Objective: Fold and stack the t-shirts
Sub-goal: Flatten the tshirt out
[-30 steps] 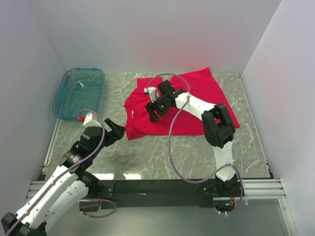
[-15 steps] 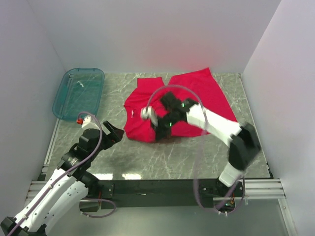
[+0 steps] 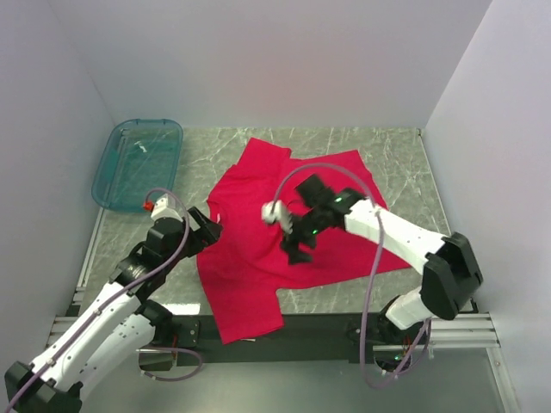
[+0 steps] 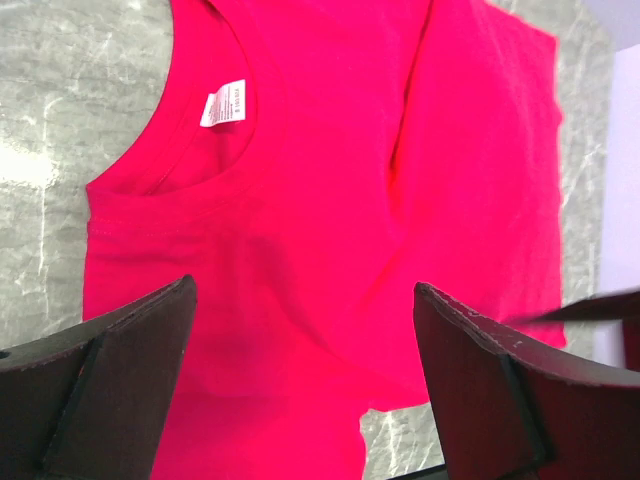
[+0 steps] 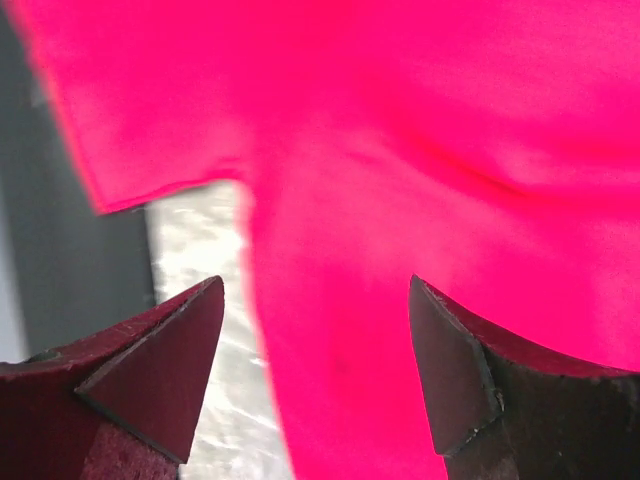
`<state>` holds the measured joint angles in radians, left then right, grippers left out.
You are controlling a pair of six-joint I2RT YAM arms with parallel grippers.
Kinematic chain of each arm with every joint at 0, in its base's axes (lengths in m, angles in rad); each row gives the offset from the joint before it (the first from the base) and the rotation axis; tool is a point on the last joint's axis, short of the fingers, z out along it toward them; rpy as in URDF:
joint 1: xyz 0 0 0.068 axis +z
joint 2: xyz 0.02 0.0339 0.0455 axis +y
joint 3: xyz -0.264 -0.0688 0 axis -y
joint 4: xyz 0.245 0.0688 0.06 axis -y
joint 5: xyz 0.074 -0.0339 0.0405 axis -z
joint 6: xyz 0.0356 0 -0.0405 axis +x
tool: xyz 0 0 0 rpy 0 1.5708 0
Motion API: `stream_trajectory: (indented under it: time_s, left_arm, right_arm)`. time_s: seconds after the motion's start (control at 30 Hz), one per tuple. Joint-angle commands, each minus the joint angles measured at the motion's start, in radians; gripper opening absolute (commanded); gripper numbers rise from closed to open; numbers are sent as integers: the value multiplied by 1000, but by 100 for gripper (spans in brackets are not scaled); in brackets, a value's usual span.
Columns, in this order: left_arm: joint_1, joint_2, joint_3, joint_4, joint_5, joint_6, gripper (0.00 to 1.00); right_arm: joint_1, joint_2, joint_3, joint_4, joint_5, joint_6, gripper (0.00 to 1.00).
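Observation:
The crimson t-shirt (image 3: 258,232) lies spread across the marble table (image 3: 405,163), one end reaching over the near black rail. Its round neck and white label (image 4: 225,103) show in the left wrist view. My left gripper (image 3: 209,229) hovers open at the shirt's left edge, over the cloth below the collar (image 4: 305,290). My right gripper (image 3: 295,247) hangs open above the middle of the shirt. In its own view the jaws (image 5: 315,285) straddle a strip of the t-shirt (image 5: 420,180) beside bare marble, and nothing is held.
A translucent teal tub (image 3: 138,163) stands at the back left. Grey walls close in the table on three sides. The black rail (image 3: 327,325) runs along the near edge, with the arm bases on it.
The shirt, bunched at the back a second ago, now lies drawn out toward the near edge. My right arm swung forward. My left gripper barely moved and is now over the shirt's left edge.

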<state>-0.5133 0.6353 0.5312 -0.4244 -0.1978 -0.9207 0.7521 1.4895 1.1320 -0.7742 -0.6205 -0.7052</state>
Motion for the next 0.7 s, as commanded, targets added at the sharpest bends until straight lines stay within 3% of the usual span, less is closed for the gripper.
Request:
stream_trajectory:
  time_s: [0.0, 0.23, 0.37, 0.57, 0.67]
  left_arm:
    - [7, 96, 71, 99, 31, 49, 95]
    - [105, 456, 220, 280, 75, 187, 94]
    - [185, 779, 400, 317, 138, 284, 88]
    - [242, 1111, 732, 225, 218, 359, 80]
    - [245, 1150, 816, 194, 248, 364, 77]
  right_arm:
    - [-115, -112, -17, 94, 31, 88, 80]
    - [-505, -126, -96, 222, 13, 309, 77]
    - [-716, -140, -107, 289, 39, 403, 76]
    - [-856, -49, -66, 251, 174, 471, 73]
    - [-905, -9, -100, 251, 296, 461, 73]
